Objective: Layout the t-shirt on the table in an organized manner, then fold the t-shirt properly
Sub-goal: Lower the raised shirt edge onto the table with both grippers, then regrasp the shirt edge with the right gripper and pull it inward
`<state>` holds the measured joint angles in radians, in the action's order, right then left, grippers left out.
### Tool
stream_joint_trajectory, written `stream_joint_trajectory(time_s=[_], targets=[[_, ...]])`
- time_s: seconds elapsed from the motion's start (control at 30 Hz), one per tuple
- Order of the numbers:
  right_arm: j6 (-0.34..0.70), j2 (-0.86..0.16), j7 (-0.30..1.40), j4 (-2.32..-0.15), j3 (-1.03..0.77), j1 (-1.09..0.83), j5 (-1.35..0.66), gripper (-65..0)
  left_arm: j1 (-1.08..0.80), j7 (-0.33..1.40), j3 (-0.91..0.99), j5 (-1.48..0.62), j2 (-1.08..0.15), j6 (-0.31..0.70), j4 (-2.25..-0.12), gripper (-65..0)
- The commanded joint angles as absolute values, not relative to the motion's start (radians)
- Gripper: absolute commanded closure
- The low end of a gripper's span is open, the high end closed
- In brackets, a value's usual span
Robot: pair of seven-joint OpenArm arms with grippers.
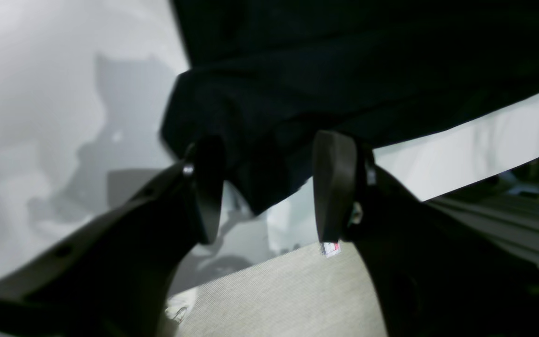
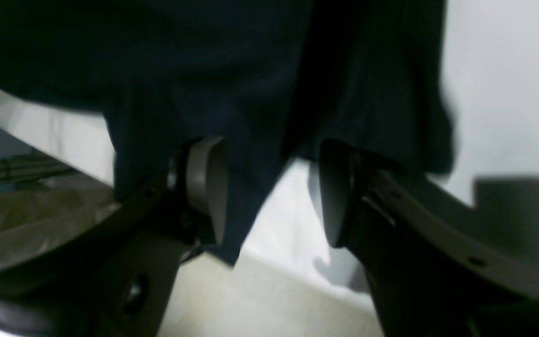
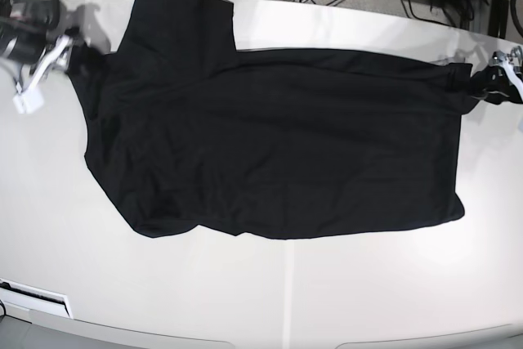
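- I see the t-shirt (image 3: pixel 278 149) lying spread on the white worktop (image 3: pixel 245 292), its long axis running side to side across the base view, one sleeve (image 3: pixel 176 18) pointing to the far edge.
- My left gripper (image 1: pixel 267 187) sits at the shirt's right end in that view, jaws part open, with a fold of black cloth lying on the worktop below them and neither pad pressing it.
- My right gripper (image 2: pixel 272 192) sits at the opposite end, jaws equally spread, nothing pinched between them, the fabric lying on the worktop; blur makes it hard to say whether it brushes a pad.
- The near hem (image 3: pixel 327 230) lies about equally far from both arms, so I judge neither is better placed.
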<state>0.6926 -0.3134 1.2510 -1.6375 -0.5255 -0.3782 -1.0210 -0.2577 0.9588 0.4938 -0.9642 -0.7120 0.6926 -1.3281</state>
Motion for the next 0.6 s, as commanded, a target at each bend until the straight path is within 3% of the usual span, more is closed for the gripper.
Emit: stream_joint_trajectory(time_s=[0.0, 0.37, 0.57], targets=[[0.698, -0.315, 1.225, -1.651, -0.531, -0.389, -1.044, -33.2, -0.252, 0.943, 0.505, -0.983, -0.732, 0.698, -1.339, -31.5], [0.698, -0.247, 1.163, -1.482, -0.529, -0.44, -1.0, -33.2, -0.252, 0.95, 0.504, -0.984, -0.712, 0.698, -1.339, -31.4], [0.698, -0.244, 1.259, -1.444, -0.447, -0.44, -1.097, -33.2, -0.252, 0.95, 0.504, -0.984, -0.712, 0.698, -1.339, -31.4]])
